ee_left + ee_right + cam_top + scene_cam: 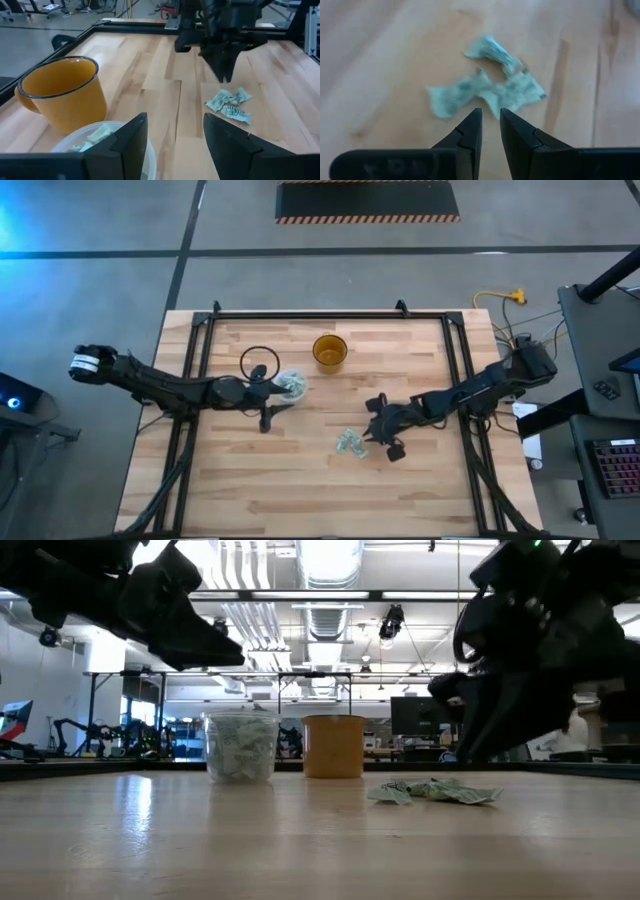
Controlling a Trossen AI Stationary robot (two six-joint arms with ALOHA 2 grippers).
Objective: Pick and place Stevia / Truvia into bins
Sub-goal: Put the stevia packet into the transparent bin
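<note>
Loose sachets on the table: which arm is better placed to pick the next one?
The right. The right gripper hangs just above the loose sachets, fingers nearly together and pointed at them. The left gripper is open over the translucent cup, which already holds sachets, farther from the pile.

The table point(300, 470) is pale wood in planks, smooth with a soft sheen. The sachets point(490, 90) are thin crumpled paper, matt. The cup point(240, 745) is translucent plastic (cloudy, slightly glossy). The mug point(62, 92) looks like glossy speckled enamel with a dark rim. The fingers point(127, 145) are matt black plastic.
</note>
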